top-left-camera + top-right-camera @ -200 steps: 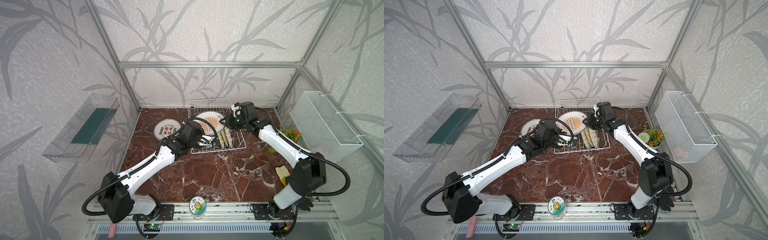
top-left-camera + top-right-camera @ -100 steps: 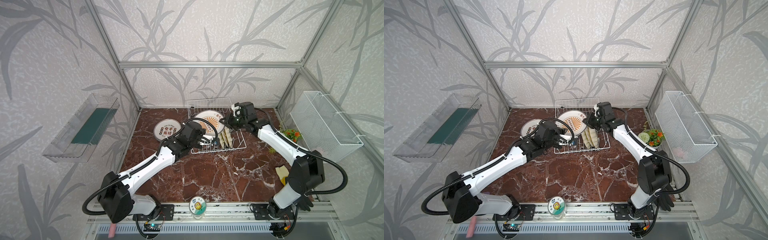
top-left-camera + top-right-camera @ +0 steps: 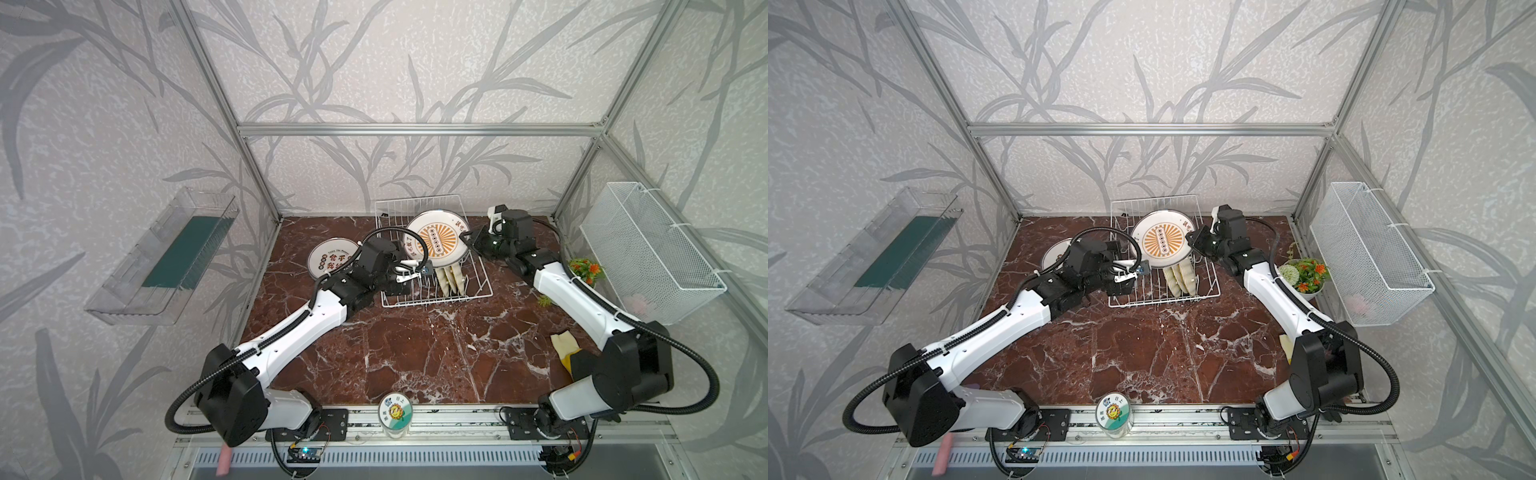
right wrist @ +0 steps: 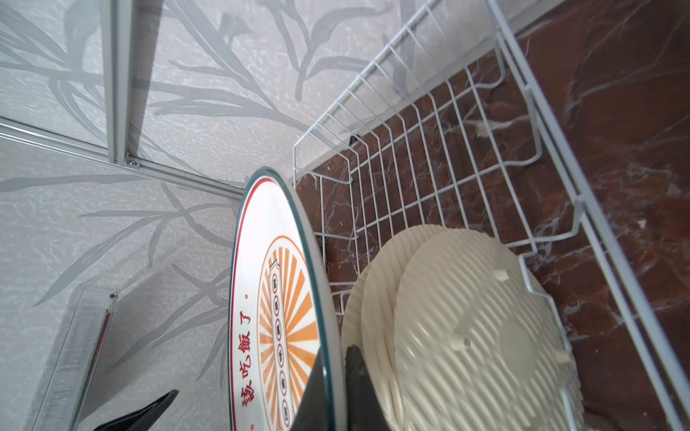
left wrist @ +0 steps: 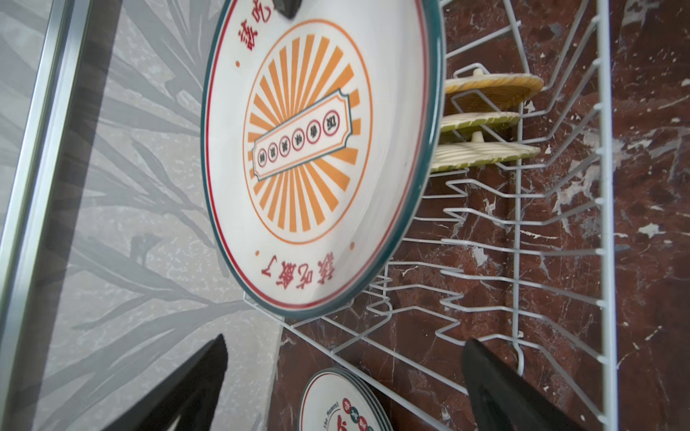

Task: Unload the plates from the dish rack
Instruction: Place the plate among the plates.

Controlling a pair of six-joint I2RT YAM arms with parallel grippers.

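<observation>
The right claw pinches the rim of a sunburst plate, upright at the rack. The left claw gapes wide, holding nothing, facing that plate.

Robotics lab test cell, aluminium-profile frame around leaf-print wall panels, marble-pattern tabletop, left arm and right arm bolted to a front rail, bare circuit board below the rail, wire dish rack at the back.

The sunburst plate bears red characters "該吃飯了", and the front jar lid reads "日上".
</observation>
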